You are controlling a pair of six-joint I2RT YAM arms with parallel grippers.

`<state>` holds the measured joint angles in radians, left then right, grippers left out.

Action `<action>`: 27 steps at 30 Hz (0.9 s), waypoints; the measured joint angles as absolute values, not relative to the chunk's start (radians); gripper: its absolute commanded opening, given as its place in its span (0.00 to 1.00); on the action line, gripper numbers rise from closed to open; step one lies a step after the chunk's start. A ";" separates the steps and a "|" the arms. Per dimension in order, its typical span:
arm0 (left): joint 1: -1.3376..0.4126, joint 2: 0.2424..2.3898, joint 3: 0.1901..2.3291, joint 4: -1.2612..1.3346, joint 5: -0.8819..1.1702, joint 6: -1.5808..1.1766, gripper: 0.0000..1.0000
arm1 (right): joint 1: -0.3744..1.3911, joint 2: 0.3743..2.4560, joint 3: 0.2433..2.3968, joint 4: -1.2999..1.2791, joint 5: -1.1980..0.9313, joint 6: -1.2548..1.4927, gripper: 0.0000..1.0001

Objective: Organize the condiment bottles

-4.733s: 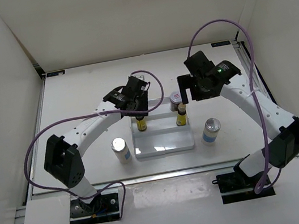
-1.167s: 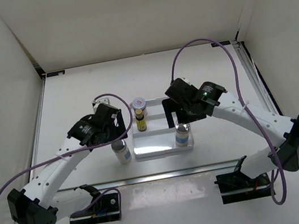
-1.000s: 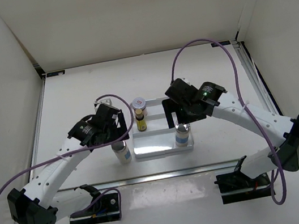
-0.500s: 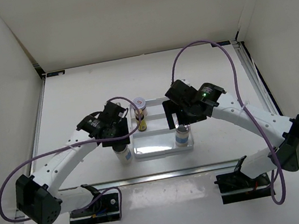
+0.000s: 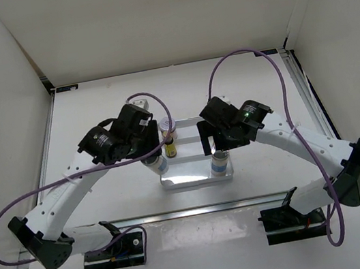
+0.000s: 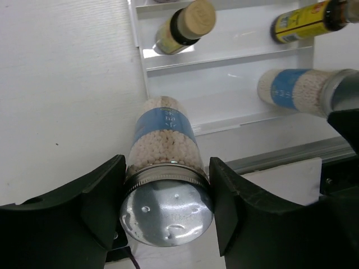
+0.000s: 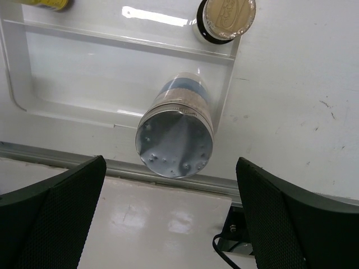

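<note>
My left gripper [image 5: 153, 157] is shut on a white-blue silver-topped bottle [image 5: 160, 167], holding it by the top at the front left corner of the white tray [image 5: 190, 172]. The left wrist view shows its fingers [image 6: 101, 190] clamping the bottle [image 6: 164, 134]. My right gripper [image 5: 216, 145] is open above the second white-blue bottle [image 5: 220, 165], which stands in the tray's front right [image 7: 176, 131] with its fingers [image 7: 53, 218] wide apart. One yellow bottle [image 5: 169, 149] stands at the tray's middle left, another [image 6: 303, 19] at the middle right. One brownish jar [image 5: 166, 124] stands in the tray's back left.
The second jar [image 7: 224, 17] stands inside the tray's back right corner and is hidden under my right arm in the top view. A metal rail [image 5: 192, 210] runs along the table's near edge. White walls enclose the table.
My left gripper closed on the white-blue bottle left of the tray and moved it right to the tray's front left corner. My right gripper stayed open over its bottle.
</note>
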<state>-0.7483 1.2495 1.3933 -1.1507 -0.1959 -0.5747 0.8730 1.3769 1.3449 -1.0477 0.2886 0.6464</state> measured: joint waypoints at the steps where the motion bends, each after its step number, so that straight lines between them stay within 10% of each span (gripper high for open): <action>1: -0.760 1.254 1.407 -1.150 -0.199 -0.578 0.26 | 0.873 1.376 1.345 -1.048 0.290 0.647 1.00; 14: -0.797 1.372 1.265 -0.981 -0.168 -0.587 0.34 | 0.873 1.345 1.345 -1.074 0.330 0.649 1.00; 22: -0.801 1.380 1.178 -0.885 -0.160 -0.576 0.88 | 0.873 1.320 1.345 -1.092 0.381 0.664 1.00; 27: -0.801 1.380 1.183 -0.850 -0.157 -0.572 1.00 | 0.873 1.303 1.346 -1.105 0.426 0.672 1.00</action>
<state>-0.8009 1.3804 1.1831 -0.8505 -0.1570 -0.5716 0.8726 1.3029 1.3460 -1.1053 0.4259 0.6716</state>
